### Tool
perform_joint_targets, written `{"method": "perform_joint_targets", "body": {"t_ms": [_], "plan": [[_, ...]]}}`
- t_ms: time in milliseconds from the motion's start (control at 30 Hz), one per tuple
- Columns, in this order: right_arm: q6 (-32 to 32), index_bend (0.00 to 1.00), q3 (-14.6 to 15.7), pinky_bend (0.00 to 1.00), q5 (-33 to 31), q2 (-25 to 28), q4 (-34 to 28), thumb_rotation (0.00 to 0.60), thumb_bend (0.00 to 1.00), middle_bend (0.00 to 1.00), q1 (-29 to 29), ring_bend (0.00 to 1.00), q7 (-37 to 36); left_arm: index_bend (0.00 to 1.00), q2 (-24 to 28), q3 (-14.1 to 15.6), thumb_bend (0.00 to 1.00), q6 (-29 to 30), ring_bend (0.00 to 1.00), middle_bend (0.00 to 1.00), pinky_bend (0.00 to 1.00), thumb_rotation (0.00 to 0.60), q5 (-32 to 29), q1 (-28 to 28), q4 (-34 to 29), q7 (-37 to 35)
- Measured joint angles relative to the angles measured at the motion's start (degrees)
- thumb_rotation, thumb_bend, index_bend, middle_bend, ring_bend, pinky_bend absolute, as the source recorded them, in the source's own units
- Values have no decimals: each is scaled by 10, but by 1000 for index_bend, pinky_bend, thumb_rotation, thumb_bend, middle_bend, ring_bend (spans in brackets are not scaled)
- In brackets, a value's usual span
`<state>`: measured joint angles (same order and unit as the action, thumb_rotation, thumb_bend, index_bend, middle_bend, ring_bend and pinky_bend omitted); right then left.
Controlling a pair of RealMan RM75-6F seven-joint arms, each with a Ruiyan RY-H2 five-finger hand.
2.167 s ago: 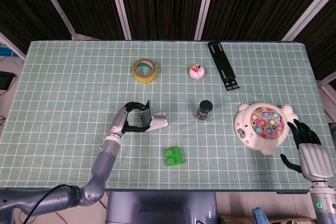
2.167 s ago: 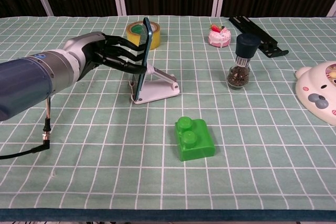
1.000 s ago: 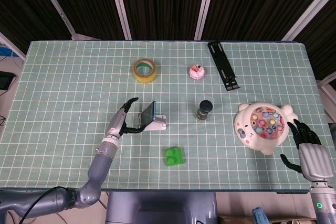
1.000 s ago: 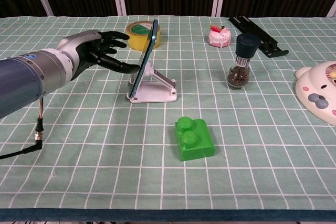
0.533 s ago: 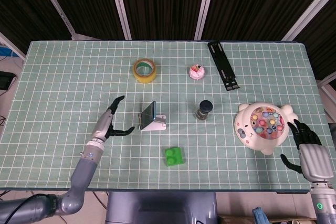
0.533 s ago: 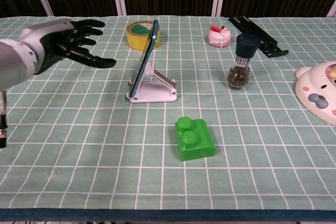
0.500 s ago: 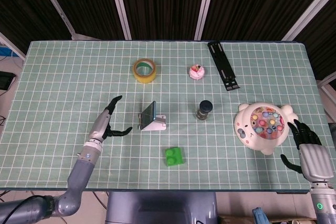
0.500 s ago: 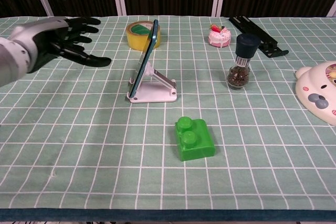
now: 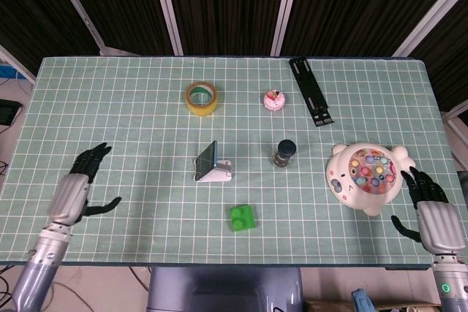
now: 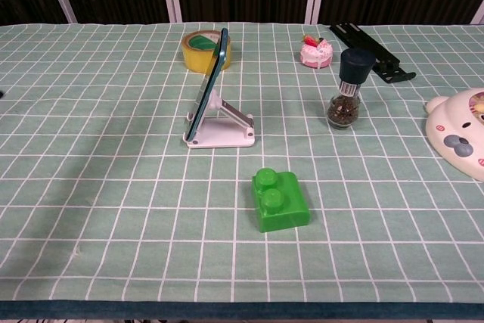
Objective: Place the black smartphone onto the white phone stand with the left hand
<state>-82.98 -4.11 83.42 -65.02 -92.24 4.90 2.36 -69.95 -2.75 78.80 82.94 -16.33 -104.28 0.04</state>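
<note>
Head view shows the left hand (image 9: 74, 193) over the near left part of the worktop (image 9: 110, 107), released, with its fingers spread apart and nothing in it. The black smartphone (image 9: 206, 160) is well apart from this hand, on its right side; it leans tilted on the white phone stand (image 9: 218, 174), with its lower edge in the stand. In the chest view the smartphone (image 10: 209, 85) appears edge-on, sloping back against the support of the stand (image 10: 223, 129), and the left hand does not appear there.

The right hand (image 9: 433, 223) is at the near right edge of the worktop, also released, fingers apart and holding nothing. Just beside it, on the left side of its fingers, lies a white bear-shaped fishing toy (image 9: 368, 175) with coloured pieces. Between the stand and this toy stands a pepper grinder (image 9: 283, 153) with a dark cap. A green building brick (image 9: 243, 218) lies near the stand, toward the robot. Farther from both hands are a roll of yellow tape (image 9: 201, 98), a small pink cake toy (image 9: 274, 99) and a black bracket (image 9: 312, 90).
</note>
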Motion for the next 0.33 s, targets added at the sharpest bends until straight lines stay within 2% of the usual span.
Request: {"method": "perform_joint_targets", "body": {"t_ms": [133,333], "plan": [[-1,60,0,151,1,0,0,600,364,0,0,0,0,0,15,34,114,62,0,0,0,600,40,48,54,49],[-1,60,0,151,2,0,1,600,363,0,-1,0,-2,0,10,50,111,121,0,0,0,600,65,88,127,82]]}}
